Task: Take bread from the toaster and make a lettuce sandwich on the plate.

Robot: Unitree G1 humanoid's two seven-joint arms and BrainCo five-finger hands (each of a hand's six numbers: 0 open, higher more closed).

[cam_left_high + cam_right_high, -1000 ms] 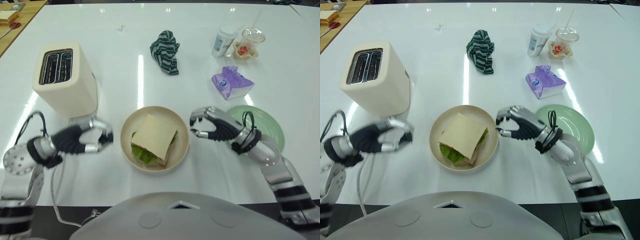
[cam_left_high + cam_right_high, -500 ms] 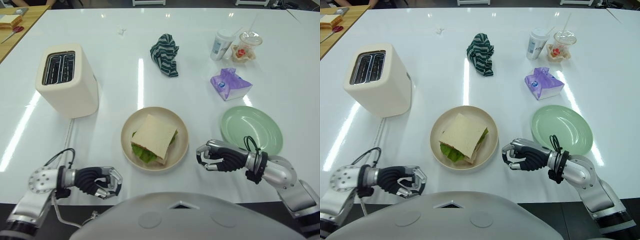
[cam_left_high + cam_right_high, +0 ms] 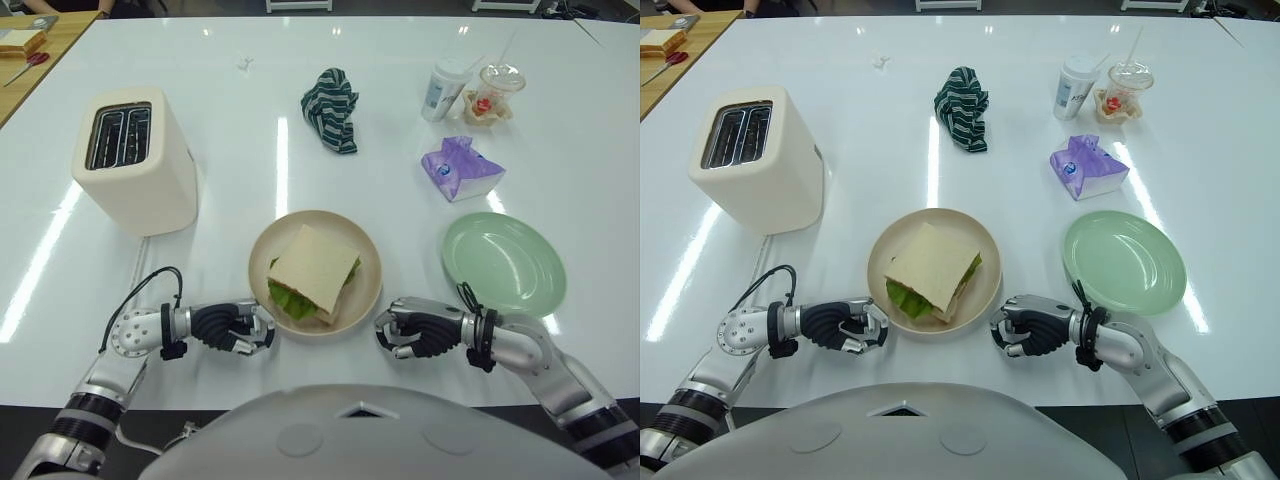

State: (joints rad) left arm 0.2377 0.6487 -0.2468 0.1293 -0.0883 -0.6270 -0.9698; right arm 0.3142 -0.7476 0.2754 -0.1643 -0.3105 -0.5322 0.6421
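At the bottom of the frame, the left hand lies low on the table just beside the lower-left rim of the plate. Its fingers are curled in on nothing, and whether they touch the rim cannot be told. The right hand lies opposite, just off the lower-right rim, likewise curled and empty.

At centre frame, the plate carries the sandwich: a slice of bread on top, lettuce showing at its lower-left edge, and a second slice visible beneath. To the right of the plate sits a green plate with nothing on it.

At the left of the frame, the toaster stands upright, well apart from the plate, and its slots appear dark and vacant.

Toward the top of the frame lie a purple tissue pack, a striped cloth and two cups.

Assessment: assembly appears complete and the work is at its closing step. The next move calls only for nudging the plate farther up the table with both hands. The top slice sits slightly askew, and squaring it is optional.
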